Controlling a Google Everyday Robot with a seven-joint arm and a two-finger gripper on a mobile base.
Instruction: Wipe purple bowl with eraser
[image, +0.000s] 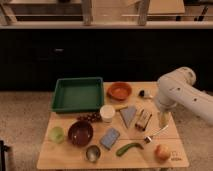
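Observation:
The purple bowl (80, 133) stands upright at the front left of the wooden table (70, 159). The eraser (143, 119), a small tan-brown block, lies right of centre, between the grey folded cloth (129, 115) and my gripper. My gripper (163, 119) hangs from the white arm (176, 92) at the table's right side. It points down just right of the eraser, far from the bowl. I see nothing held in it.
A green tray (78, 94) and an orange bowl (119, 90) stand at the back. A white cup (107, 113), grapes (89, 118), a blue-grey pad (110, 138), a steel cup (92, 153), a green vegetable (129, 148), a fork (156, 135), an orange fruit (162, 152) and a green apple (57, 134) lie around.

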